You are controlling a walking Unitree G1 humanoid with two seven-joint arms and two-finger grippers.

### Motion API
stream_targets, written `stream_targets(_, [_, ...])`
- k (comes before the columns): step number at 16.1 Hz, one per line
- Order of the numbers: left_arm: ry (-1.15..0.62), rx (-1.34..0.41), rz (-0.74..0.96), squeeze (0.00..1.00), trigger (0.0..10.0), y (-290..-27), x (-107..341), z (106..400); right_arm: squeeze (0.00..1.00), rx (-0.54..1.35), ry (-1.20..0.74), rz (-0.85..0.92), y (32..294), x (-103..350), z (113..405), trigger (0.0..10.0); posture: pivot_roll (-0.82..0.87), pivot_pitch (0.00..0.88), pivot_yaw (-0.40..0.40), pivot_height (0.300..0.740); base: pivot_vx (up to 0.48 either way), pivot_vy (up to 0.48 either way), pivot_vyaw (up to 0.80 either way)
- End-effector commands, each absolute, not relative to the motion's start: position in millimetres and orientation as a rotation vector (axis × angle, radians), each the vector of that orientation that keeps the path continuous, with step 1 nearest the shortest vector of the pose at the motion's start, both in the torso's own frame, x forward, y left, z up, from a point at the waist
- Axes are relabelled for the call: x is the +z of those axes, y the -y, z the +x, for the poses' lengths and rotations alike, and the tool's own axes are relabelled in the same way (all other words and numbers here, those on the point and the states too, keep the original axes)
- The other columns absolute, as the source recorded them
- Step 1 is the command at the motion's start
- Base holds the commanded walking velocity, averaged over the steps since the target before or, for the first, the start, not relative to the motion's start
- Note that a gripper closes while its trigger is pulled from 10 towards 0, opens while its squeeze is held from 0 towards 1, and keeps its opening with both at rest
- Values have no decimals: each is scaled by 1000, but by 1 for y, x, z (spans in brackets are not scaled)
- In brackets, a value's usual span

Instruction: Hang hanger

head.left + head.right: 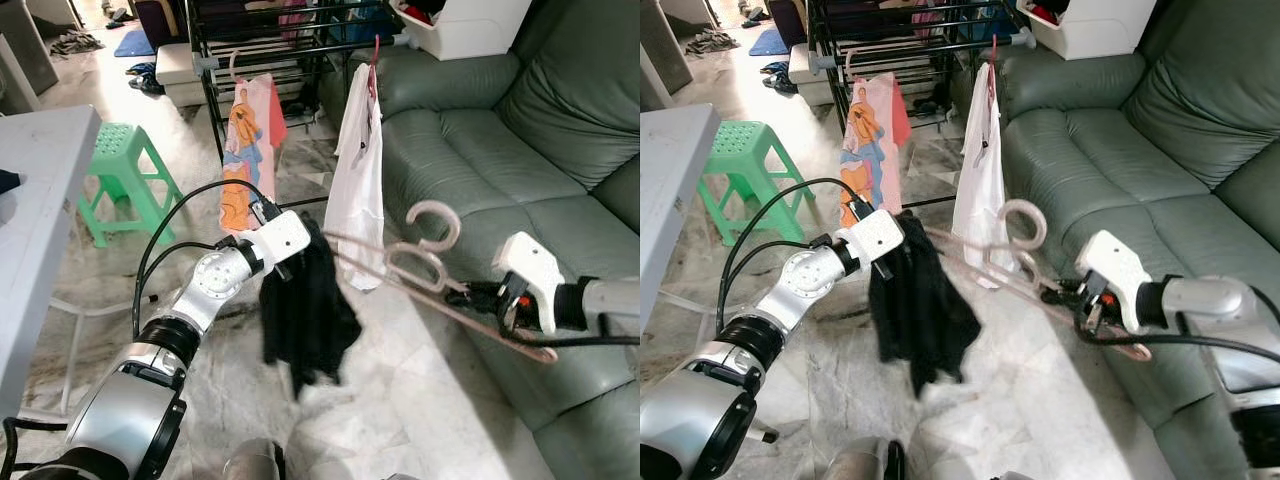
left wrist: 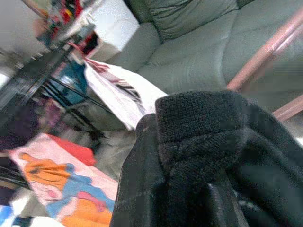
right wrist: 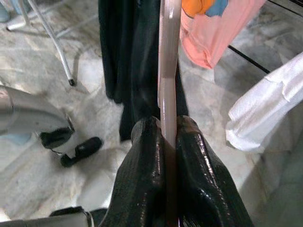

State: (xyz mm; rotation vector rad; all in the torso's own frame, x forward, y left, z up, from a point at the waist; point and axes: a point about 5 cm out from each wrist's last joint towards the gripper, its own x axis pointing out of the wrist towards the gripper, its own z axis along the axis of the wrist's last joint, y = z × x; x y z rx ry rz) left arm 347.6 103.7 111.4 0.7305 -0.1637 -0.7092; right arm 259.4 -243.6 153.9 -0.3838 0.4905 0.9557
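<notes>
A pale pink plastic hanger [image 1: 425, 270] is held level above the floor, its hook pointing up. My right gripper [image 1: 478, 296] is shut on the hanger's right side; in the right wrist view both fingers [image 3: 142, 175] pinch the hanger bar [image 3: 168, 71]. A black garment [image 1: 305, 310] hangs near the hanger's far end from my left gripper [image 1: 300, 238], which is shut on the garment's top edge. The left wrist view shows bunched black cloth [image 2: 203, 156] with pink hanger arms [image 2: 265, 52] behind it. A black drying rack [image 1: 290, 40] stands behind.
On the rack hang a pink printed shirt [image 1: 245, 150] and a white shirt [image 1: 358, 190] on a red hanger. A green leather sofa [image 1: 500, 150] fills the right side. A green stool [image 1: 125, 175] and a grey table [image 1: 35, 190] stand at left. The floor is marble tile.
</notes>
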Motion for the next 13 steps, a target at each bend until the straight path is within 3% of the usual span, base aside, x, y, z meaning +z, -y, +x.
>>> stream_targets(1, [227,-693,811,0,10000,-103,123,353,0,976,-461,-412,242,165,259,10000,-61,0,52,740,0,0,0])
stream_targets(4, [196,-669,904,0,10000,-112,118,356,0,935,-517,-484,257,164,256,10000,-64,0,52,740,0,0,0])
stream_targets(13, [226,-597,1023,0,10000,-120,115,358,0,1020,-516,-417,246,169,249,10000,-66,0,55,740,0,0,0])
